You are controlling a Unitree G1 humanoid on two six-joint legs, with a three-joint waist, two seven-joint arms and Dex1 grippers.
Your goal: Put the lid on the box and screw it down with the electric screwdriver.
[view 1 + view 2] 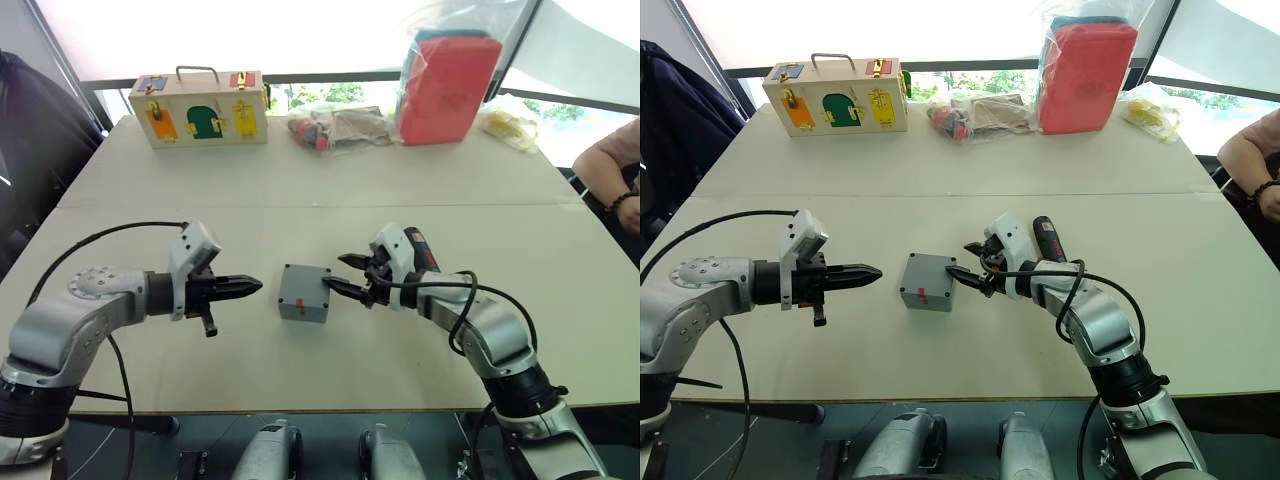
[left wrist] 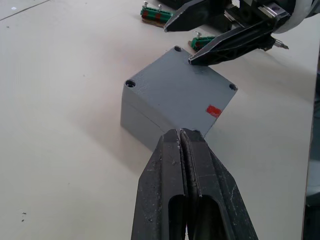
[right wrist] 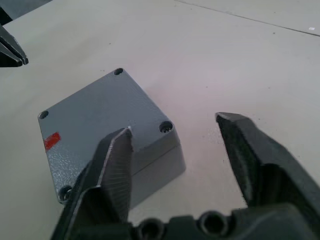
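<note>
The grey box (image 1: 303, 293) stands mid-table with the lid (image 2: 182, 95) lying on it; a seam runs below the lid, which has corner holes and a small red mark. My left gripper (image 1: 256, 286) is shut and empty, pointing at the box from its left, a short gap away. My right gripper (image 1: 334, 271) is open at the box's right edge, one finger (image 3: 117, 155) over the lid's corner, the other beside the box. The electric screwdriver (image 1: 1048, 240), black and dark red, lies on the table just behind my right gripper.
Small green blocks (image 2: 156, 13) holding screws lie beyond the box near my right gripper. At the far edge stand a wooden case (image 1: 200, 108) with coloured doors, a red bag (image 1: 447, 85) and plastic bags. A person's arm (image 1: 615, 170) rests at the right.
</note>
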